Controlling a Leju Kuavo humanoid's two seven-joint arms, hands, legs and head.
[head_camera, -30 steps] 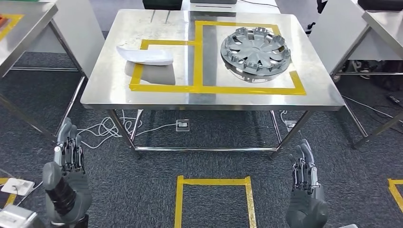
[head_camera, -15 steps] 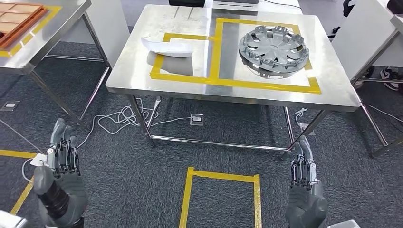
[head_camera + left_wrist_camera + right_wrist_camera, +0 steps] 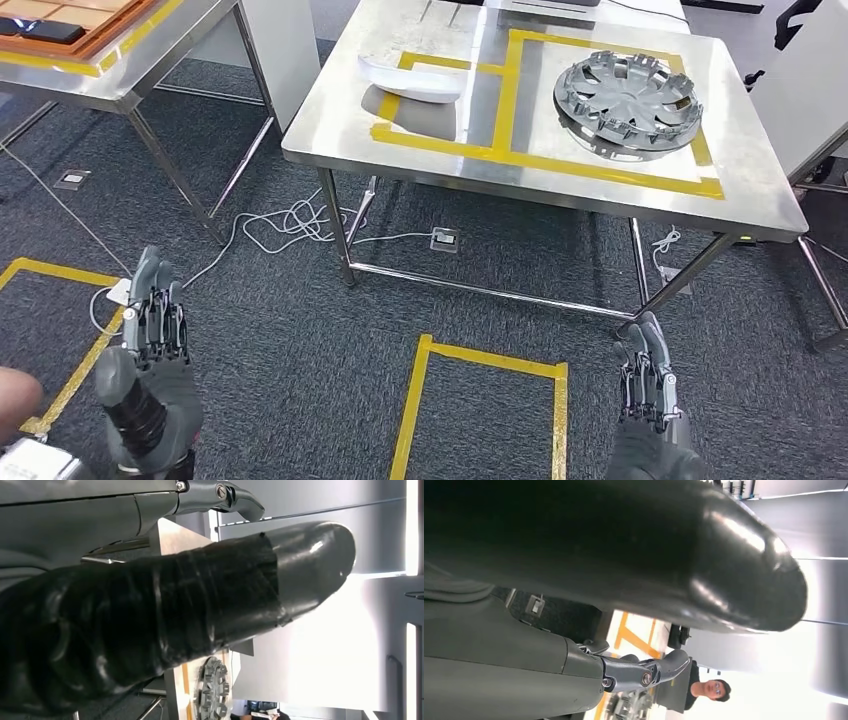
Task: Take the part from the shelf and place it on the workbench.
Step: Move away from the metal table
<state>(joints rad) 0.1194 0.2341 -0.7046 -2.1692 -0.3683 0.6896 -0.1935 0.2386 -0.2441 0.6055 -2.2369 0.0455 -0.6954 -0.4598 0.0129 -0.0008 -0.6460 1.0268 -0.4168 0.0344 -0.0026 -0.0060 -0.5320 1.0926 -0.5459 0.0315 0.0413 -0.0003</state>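
Nearest in the head view, the left hand (image 3: 150, 350) and the right hand (image 3: 650, 400) are held low over the dark carpet, fingers extended and slightly apart, with nothing in either. Between them a square of yellow floor tape (image 3: 485, 405) is marked out on the carpet.

Beyond that stands the steel workbench (image 3: 520, 185), its top divided by yellow tape into two bays. A white curved part (image 3: 412, 78) lies in the left bay, and a grey wheel cover (image 3: 626, 103) rests in the right bay, well apart from the white part. White cables (image 3: 290, 225) are coiled on the floor under the bench's near left leg.

Farther left, a second steel table (image 3: 120, 75) carries an orange tray (image 3: 70, 25) at the picture's top corner; what the tray holds cannot be made out. In the right wrist view a person (image 3: 709, 690) is seen in the background.

Both bays on the bench being occupied, placing there may be judged already done for these parts. Whether another part is to be fetched cannot be told; no shelf is identifiable, and with both hands free a further pick would have to start from the beginning.
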